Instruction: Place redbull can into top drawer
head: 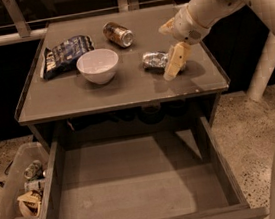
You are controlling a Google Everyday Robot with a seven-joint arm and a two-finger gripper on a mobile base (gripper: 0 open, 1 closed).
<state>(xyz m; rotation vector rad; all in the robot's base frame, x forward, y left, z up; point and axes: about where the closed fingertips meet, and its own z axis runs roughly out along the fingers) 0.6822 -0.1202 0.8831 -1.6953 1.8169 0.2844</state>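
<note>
The redbull can (154, 60) lies on its side on the grey table (75, 97), right of the middle, silver and crinkled. My gripper (170, 44) hangs over the can's right end with its jaws spread. One cream finger (174, 61) is down in front of the can's right end, and the other (167, 26) is behind it. The can is not held. The top drawer (137, 182) is pulled fully open below the table's front edge, and nothing lies in it.
A white bowl (98, 65), a dark blue chip bag (63, 54) and a brown-gold can (118, 34) sit on the table's left and back. A clear plastic bin (12, 191) with trash stands on the floor at left. A white post (265, 62) stands at right.
</note>
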